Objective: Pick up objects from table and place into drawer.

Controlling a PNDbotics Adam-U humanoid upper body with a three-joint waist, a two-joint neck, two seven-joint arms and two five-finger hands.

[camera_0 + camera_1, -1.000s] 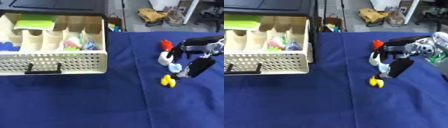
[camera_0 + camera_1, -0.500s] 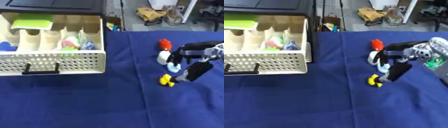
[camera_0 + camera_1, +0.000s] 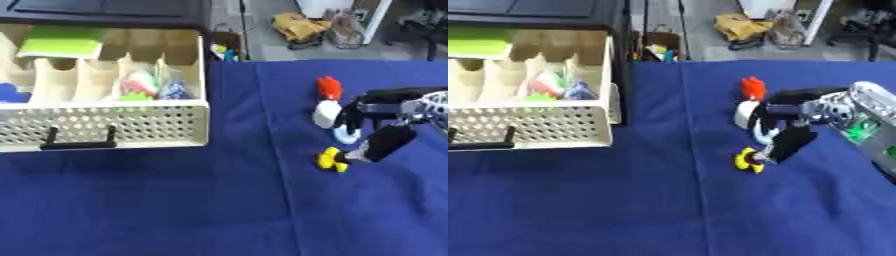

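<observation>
since a second ago our right robot hand (image 3: 378,127) has lowered, fingers still open beside the toy bird (image 3: 331,131); open blue counter (image 3: 175,205) separates it from the drawer (image 3: 105,120) far left.

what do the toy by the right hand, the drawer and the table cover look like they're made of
Toy: probably moulded plastic, going by its solid yellow colour, though it is too blurred to be sure. Drawer: looks like cream plastic with a matte finish; its front is punched with even rows of holes and carries a black handle. Table cover: dark blue cloth, dull, with soft creases.
</observation>
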